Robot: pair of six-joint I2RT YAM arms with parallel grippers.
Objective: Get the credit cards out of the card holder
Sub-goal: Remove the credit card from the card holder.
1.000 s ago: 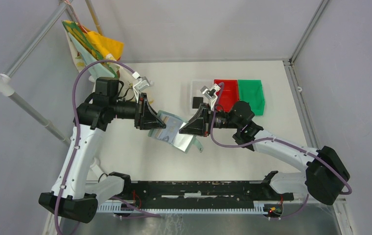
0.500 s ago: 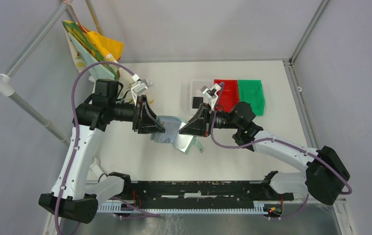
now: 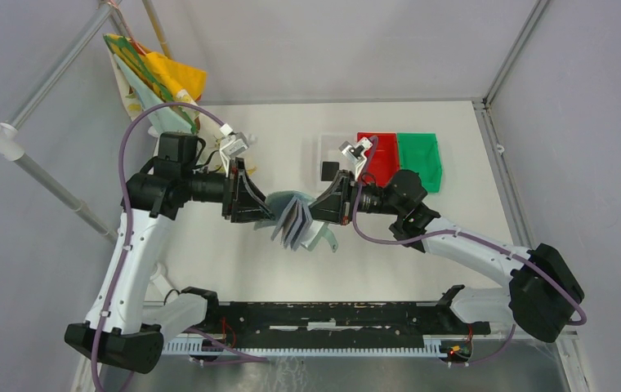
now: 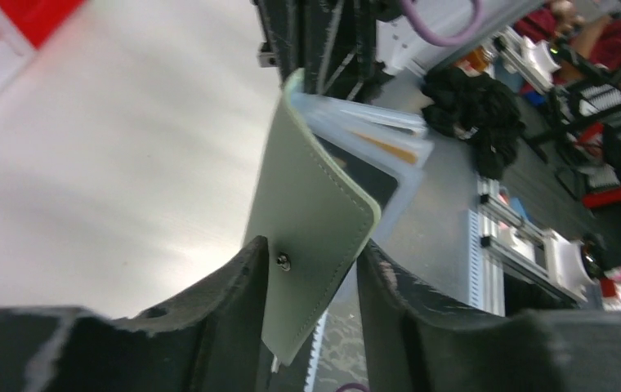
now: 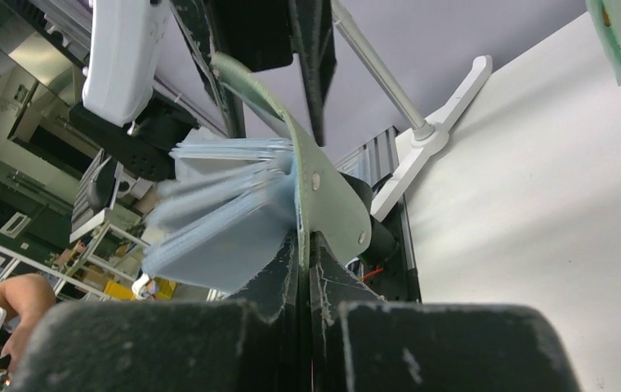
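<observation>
The white-and-black jointed left arm (image 3: pixel 130 245) and right arm (image 3: pixel 471 243) were raised from their bases and bent inward, with the wrists held roughly level and pointed at each other above the middle of the table. The black two-finger left gripper (image 3: pixel 268 216) was set with its jaws partly apart around one flap of the grey-green folding card holder (image 3: pixel 289 220). The matching right gripper (image 3: pixel 314 214) was clamped tight on the opposite flap.

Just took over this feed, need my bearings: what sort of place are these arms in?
Most likely a robotics lab test cell: a white table walled by grey panels on metal framing, a red bin and a green bin at the back, and cluttered workshop gear glimpsed past the table edge.
</observation>
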